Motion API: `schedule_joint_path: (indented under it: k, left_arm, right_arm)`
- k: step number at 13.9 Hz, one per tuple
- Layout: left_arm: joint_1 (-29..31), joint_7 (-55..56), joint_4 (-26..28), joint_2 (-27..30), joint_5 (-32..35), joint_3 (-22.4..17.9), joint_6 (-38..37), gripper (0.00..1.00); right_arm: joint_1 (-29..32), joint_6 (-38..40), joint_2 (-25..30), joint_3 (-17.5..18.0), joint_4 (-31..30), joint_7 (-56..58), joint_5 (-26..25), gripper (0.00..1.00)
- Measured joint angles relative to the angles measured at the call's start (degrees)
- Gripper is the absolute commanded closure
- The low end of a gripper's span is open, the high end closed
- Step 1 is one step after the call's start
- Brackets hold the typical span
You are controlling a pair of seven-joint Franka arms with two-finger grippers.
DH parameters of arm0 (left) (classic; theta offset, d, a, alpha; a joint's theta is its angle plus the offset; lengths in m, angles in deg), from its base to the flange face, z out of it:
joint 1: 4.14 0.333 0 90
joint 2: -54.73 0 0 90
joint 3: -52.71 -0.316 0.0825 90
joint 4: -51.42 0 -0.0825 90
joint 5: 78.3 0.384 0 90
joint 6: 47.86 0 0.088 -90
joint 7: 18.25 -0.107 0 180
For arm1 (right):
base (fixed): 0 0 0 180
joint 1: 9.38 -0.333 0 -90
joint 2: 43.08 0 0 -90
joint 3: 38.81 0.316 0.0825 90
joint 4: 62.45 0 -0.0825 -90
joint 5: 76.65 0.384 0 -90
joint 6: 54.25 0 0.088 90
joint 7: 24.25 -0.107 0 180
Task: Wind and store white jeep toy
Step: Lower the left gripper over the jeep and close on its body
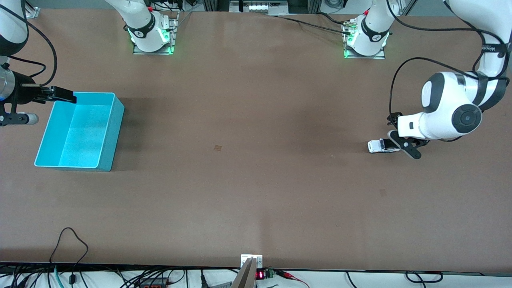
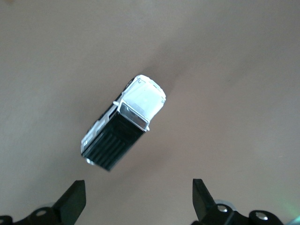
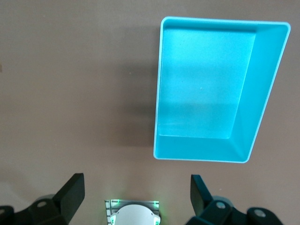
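The left gripper (image 1: 400,146) hangs with jaws apart over the white jeep toy (image 1: 383,146), poised to grab; the right gripper (image 1: 64,95) waits, jaws apart, by the empty cyan bin (image 1: 114,132).

a wide brown table (image 1: 256,120) with a matte surface fills the view under even overhead light. dark cables (image 1: 72,248) trail along its edge nearest the front camera, beside a small red digital display (image 1: 260,275).

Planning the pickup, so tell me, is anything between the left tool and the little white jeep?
Nothing visible. The open left tool hangs right over the small white toy jeep with a black roof on bare brown table.
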Motion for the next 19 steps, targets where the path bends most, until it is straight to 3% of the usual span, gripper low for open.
schedule_joint_path:
  k: [4, 9, 19]
  left_arm:
    - [1.28, -13.13, -0.02, -3.36, 0.01, 0.0, 6.35, 0.0]
    - [1.36, -29.12, 1.17, -3.69, 0.01, 0.08, 11.98, 0.0]
    - [1.32, -38.36, 6.45, -4.18, 3.33, 0.44, 20.94, 0.0]
  right_arm:
    - [0.0, 0.2, -0.01, 0.0, 0.02, 0.05, 0.0, 0.0]
    - [0.0, 0.3, -0.01, 0.0, 0.03, 0.16, 0.0, 0.0]
    - [0.02, 0.36, -0.16, 0.0, 0.03, 1.72, 0.0, 0.0]
